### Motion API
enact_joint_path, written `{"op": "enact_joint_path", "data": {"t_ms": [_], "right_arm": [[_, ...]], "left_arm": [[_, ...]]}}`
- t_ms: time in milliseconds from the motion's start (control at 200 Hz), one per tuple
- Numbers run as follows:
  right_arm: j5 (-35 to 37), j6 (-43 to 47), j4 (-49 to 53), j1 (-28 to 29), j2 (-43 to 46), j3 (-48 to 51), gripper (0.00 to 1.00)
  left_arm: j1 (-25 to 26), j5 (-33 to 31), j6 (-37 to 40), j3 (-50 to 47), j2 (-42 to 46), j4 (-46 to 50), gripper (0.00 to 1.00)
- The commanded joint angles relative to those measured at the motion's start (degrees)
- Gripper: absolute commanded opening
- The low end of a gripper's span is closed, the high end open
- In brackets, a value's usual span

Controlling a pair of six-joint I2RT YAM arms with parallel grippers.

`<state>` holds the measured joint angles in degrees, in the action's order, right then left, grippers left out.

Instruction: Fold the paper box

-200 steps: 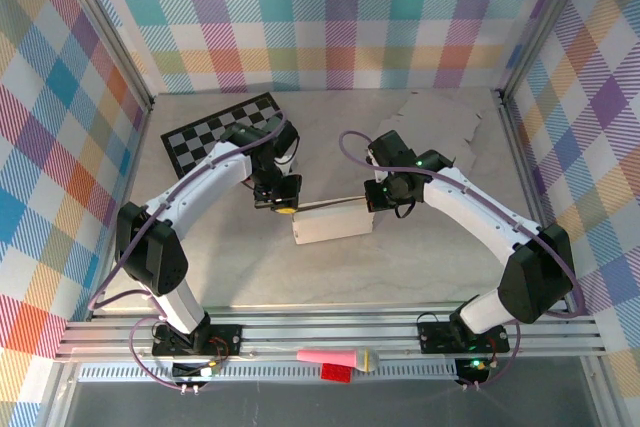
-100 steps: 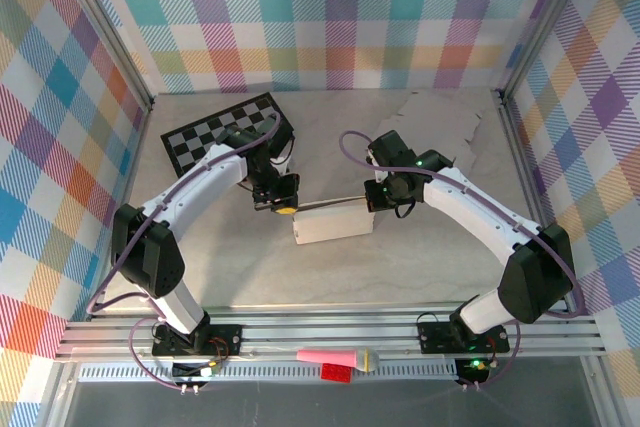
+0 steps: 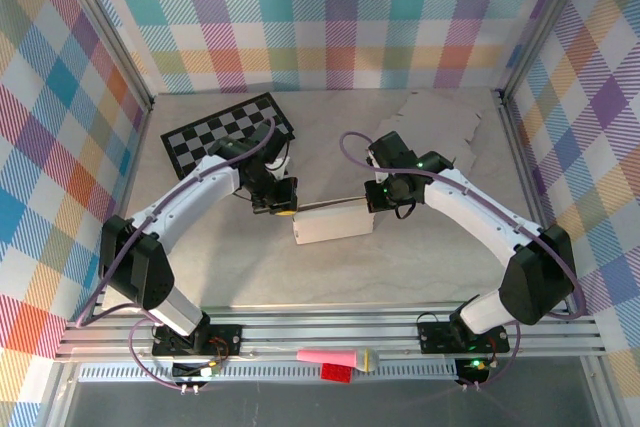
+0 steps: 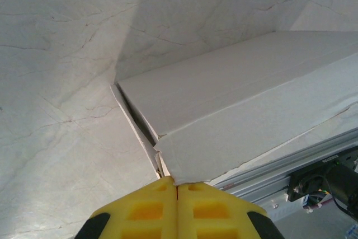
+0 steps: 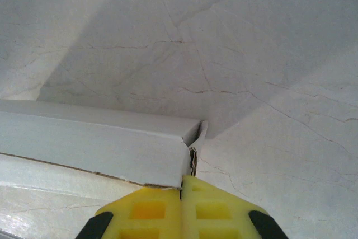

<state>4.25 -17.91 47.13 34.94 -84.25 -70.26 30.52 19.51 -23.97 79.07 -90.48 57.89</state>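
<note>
I see white rectangular paper box [image 3: 333, 224] at frame centre on pale marbled surface [image 3: 420, 267]. Left end effector [image 4: 177, 186] closed, tip against left-end flap. Right end effector [image 5: 182, 183] closed at right-end flap. My worry: uneven push skews box, loose flaps spring open or crease.

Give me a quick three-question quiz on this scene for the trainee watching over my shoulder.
1. True or false: both arms' jaws stand wide open above the paper box.
2. What lies at the back left of the table? A) checkerboard mat B) a red bowl C) a roll of tape
3. Fill in: the flat cardboard sheet lies at the back ____ of the table.
Key: 1 false, each arm's jaws are shut on one end corner of the box; 2 A; 3 right.
</note>
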Motion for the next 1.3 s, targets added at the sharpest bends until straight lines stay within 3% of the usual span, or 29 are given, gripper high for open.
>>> {"op": "enact_joint_path", "data": {"t_ms": [0,520,945,1145,1295], "right_arm": [[-2.75,0.61,1.12,0.74,-0.22,1.88,0.0],[-1.77,2.81,0.63,0.74,0.09,2.4,0.0],[-2.4,0.13,1.5,0.75,1.11,2.19,0.0],[-3.14,-4.23,3.0,0.75,1.89,1.9,0.0],[-4.51,-10.65,4.81,0.75,3.05,1.88,0.14]], "left_arm": [[0.33,3.15,1.44,-2.33,0.71,-3.9,0.0],[1.62,0.96,4.94,-4.32,0.83,-3.35,0.0],[5.73,-7.63,5.21,-6.75,3.09,-4.16,0.0],[9.03,-15.07,3.6,-9.39,4.96,-6.24,0.0],[10.33,-19.7,0.51,-12.49,7.39,-8.46,0.0]]}}
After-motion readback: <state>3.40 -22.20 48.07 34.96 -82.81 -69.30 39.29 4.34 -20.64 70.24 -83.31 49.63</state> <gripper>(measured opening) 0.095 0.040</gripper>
